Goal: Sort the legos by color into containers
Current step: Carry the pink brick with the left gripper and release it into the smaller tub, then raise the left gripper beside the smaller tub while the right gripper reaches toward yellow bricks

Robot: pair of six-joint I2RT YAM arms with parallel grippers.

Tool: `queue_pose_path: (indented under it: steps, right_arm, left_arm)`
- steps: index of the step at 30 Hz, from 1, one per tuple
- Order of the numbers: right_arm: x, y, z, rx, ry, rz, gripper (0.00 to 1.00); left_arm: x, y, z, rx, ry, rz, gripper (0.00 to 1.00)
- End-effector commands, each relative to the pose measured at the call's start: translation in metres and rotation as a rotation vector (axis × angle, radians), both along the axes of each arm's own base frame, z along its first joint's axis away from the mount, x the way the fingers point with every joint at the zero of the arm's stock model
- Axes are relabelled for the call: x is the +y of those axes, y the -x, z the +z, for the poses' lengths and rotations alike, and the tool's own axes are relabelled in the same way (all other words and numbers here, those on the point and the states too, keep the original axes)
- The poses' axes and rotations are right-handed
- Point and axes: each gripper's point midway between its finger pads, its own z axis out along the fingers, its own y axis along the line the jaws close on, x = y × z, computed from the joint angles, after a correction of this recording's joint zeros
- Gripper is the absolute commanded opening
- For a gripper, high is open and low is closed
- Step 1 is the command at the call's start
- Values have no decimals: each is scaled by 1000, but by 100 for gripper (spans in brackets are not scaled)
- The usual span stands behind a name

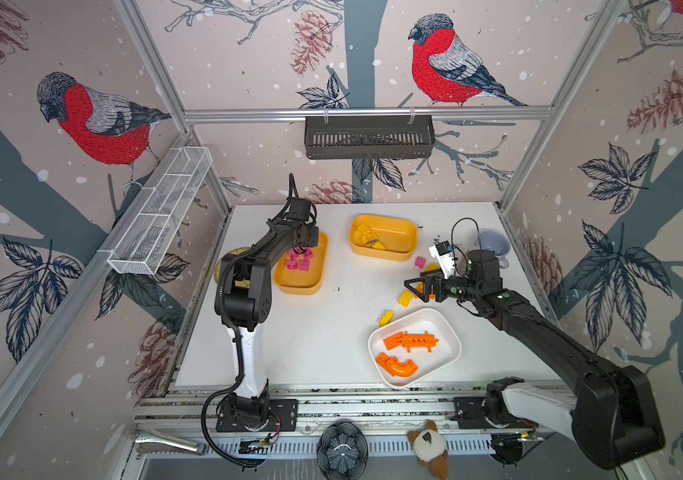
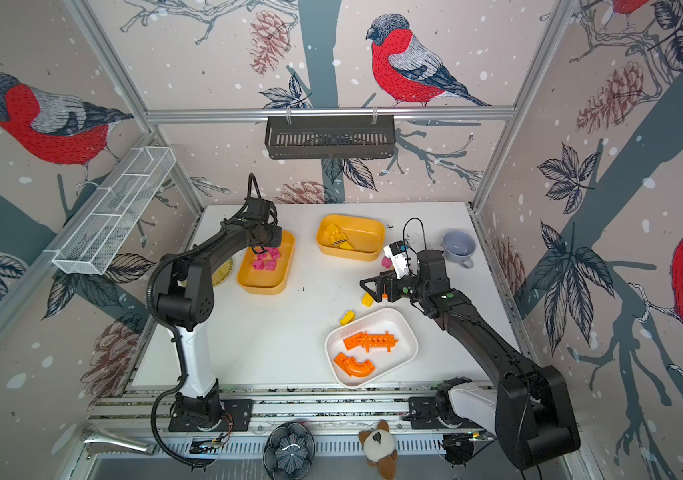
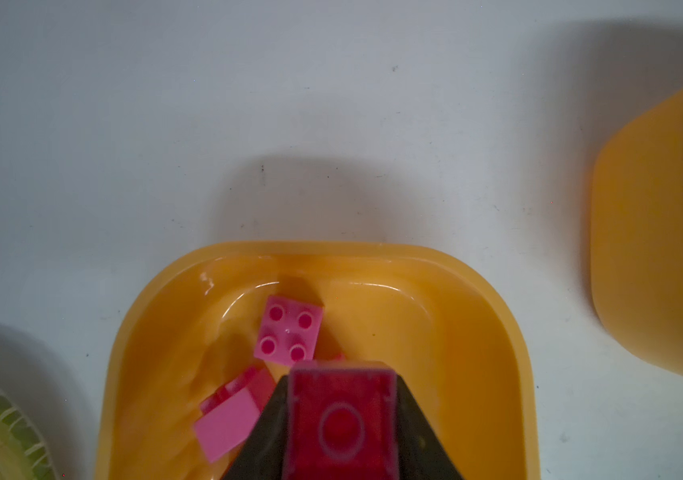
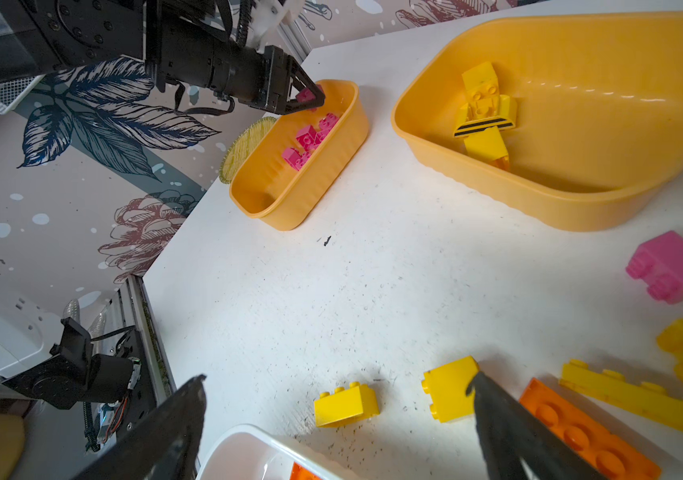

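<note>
My left hand (image 4: 310,97) pinches a pink brick (image 3: 339,415) over the ten-o'clock tub (image 3: 323,249); released high, it could bounce out. Meanwhile my right hand (image 4: 337,380) hangs spread.

White table (image 1: 310,332); atop it two yellow-orange tubs (image 1: 398,237), white tub (image 1: 439,359), mug (image 1: 493,243), woven plate (image 4: 244,145), loose bricks (image 1: 386,318)

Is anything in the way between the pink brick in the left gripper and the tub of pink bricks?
Nothing visible. The left gripper holds the pink plastic brick right over the yellow-orange plastic tub; only other pink bricks lie beneath.
</note>
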Motion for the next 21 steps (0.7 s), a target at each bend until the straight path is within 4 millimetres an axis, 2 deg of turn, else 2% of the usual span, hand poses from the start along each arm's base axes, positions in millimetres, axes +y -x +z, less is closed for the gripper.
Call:
queue_pose_path:
  steps: [1, 3, 6, 8, 11, 15, 19, 21]
  right_arm:
    - [0, -6, 3, 9, 0, -20, 99]
    - [-1, -8, 2, 14, 11, -26, 100]
    - [-3, -10, 3, 17, 19, -39, 99]
    - [-4, -10, 3, 22, 25, -44, 100]
    - [-6, -12, 5, 40, 38, -56, 100]
    - [-5, -12, 1, 97, 40, -78, 99]
    - [-3, -9, -10, 194, 49, -111, 99]
    - [-3, -8, -16, 250, 43, -141, 99]
  left_arm:
    - [-7, -5, -7, 15, 29, -33, 34]
    - [-8, -6, -11, 26, 30, -33, 37]
    - [-7, -6, -13, 50, 25, -35, 53]
    - [-11, -4, -7, 62, 36, -52, 65]
    - [-14, 4, 6, 80, 45, -79, 72]
    - [-18, 22, 26, 100, 75, -117, 81]
    - [-27, 48, 47, 117, 138, -157, 85]
    - [-33, 62, 55, 131, 186, -174, 94]
